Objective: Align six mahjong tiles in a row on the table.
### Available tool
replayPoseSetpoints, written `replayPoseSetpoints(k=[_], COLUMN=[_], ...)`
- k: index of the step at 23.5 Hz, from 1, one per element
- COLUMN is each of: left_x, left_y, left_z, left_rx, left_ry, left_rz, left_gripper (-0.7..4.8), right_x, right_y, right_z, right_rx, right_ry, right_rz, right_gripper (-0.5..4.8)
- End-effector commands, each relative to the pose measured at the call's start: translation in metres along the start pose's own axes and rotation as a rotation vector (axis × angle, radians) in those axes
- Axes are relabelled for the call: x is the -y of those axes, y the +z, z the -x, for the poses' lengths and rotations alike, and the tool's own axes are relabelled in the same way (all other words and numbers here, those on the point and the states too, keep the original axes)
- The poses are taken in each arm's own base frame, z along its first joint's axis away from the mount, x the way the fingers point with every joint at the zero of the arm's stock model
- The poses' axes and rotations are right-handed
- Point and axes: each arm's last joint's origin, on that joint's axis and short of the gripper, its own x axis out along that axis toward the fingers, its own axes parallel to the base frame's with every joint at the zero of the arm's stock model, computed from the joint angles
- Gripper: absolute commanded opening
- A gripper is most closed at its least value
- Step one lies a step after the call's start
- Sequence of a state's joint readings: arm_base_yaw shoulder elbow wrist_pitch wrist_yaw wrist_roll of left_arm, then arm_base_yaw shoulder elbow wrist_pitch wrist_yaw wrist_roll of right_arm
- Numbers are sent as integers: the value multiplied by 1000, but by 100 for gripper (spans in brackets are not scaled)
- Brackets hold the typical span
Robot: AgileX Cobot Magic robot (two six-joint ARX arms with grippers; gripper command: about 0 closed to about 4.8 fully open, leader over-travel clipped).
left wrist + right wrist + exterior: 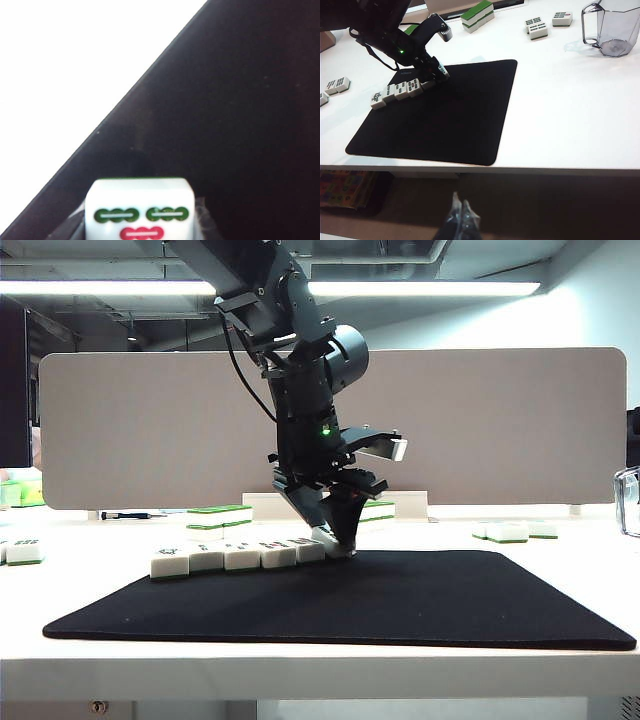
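While the right gripper (pixel 459 212) hangs closed off the white table (pixel 560 570), the left gripper (pixel 340 540) clamps a mahjong tile (pixel 138 210) on the black mat (pixel 400 600).

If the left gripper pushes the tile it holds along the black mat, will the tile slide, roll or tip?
Held by the left gripper, the tile is a flat-sided block, so it probably cannot roll. It looks rigid. The mat looks soft, so it may drag, perhaps tip.
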State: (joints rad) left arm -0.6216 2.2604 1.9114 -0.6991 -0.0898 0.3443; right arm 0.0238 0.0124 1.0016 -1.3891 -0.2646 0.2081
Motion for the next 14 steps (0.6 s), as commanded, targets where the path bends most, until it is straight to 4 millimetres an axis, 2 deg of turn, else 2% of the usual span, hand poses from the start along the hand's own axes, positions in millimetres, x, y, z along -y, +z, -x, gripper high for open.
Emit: replayPoseSetpoints(k=[1, 14], left_x=[-4, -5], left_y=[0, -2], left_z=[2, 2], left_rx=[4, 3], left_ry=[2, -43], left_rz=[3, 6], left_gripper=[241, 248], right_x=[0, 0], right_y=[-1, -1], right_z=[2, 2], right_rx=[21, 21], right_ry=[4, 4], right_rz=[9, 9], right_gripper=[-1, -1])
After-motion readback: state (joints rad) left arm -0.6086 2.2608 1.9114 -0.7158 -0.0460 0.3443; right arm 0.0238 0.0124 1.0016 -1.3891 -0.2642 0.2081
